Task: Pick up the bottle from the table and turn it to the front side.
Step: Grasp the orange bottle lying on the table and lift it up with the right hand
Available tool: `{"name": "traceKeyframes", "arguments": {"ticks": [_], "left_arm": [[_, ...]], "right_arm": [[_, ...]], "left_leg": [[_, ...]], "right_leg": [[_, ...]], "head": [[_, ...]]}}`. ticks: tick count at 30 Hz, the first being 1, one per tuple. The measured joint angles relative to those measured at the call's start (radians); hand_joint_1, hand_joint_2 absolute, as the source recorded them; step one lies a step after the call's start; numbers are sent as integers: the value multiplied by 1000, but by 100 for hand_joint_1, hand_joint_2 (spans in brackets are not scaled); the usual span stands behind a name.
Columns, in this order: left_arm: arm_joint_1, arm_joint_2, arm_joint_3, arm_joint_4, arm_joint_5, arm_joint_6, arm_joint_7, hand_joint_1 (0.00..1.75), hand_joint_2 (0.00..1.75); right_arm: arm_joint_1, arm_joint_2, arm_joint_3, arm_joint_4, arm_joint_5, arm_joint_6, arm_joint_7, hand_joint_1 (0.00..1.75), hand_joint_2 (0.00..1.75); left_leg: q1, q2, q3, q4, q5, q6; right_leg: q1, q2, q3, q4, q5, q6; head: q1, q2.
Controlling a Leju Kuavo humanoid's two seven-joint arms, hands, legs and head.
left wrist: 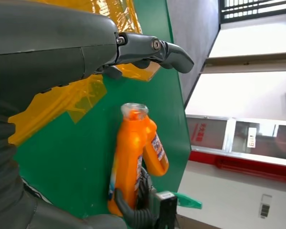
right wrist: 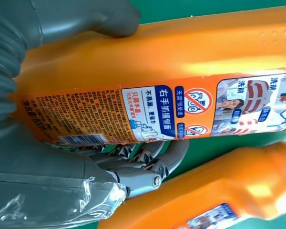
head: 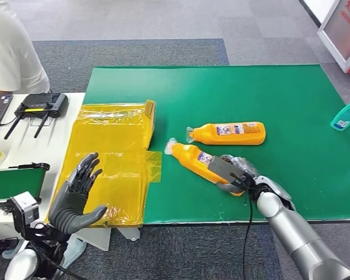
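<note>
Two orange bottles with clear caps lie on the green mat (head: pixel 252 93). My right hand (head: pixel 235 172) grips the nearer bottle (head: pixel 193 157) at its base end, thumb on one side and fingers under the label, as the right wrist view shows on that bottle (right wrist: pixel 163 57). This bottle lies tilted, cap toward the yellow bag. The second bottle (head: pixel 228 133) lies just behind it, apart from my hand. My left hand (head: pixel 76 195) hovers open over the yellow bag, fingers spread. From the left wrist view both bottles (left wrist: pixel 128 157) appear beyond my left hand (left wrist: pixel 62 52).
A yellow plastic bag (head: pixel 114 157) covers the mat's left edge and a white table (head: pixel 28 149) holding a black router (head: pixel 41 106) and a laptop. A person in white sits at the far left. A teal spray bottle (head: pixel 346 114) stands at the mat's right edge.
</note>
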Motion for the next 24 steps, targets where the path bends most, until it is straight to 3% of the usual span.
{"name": "traceKeyframes", "arguments": {"ticks": [5,12,19,24], "left_arm": [[19,-28,0,-7,20,2,-3,0,175],[52,-88,-14,-51,46,-1,-9,0,175],[67,-134,-96,-108,44,5,-30,0,175],[65,-176,-136,-117,191,-2,14,0,175]], "right_arm": [[189,70,-96,-218,-185,-12,-106,175,175],[414,193,-184,-508,-200,-28,-292,175,175],[531,285,-201,-668,-134,-55,-443,175,175],[574,332,-176,-732,14,-151,-494,175,175]], "left_leg": [[0,0,-1,0,-1,-1],[1,0,-1,0,-3,-2],[1,0,-1,0,-4,-2],[1,0,0,0,-3,-2]], "right_leg": [[0,0,-1,0,-1,-1],[1,0,-1,0,-3,-2],[1,0,-1,0,-3,-2],[1,0,-1,0,-3,-2]], "head": [[0,0],[0,0],[0,0],[0,0]]}}
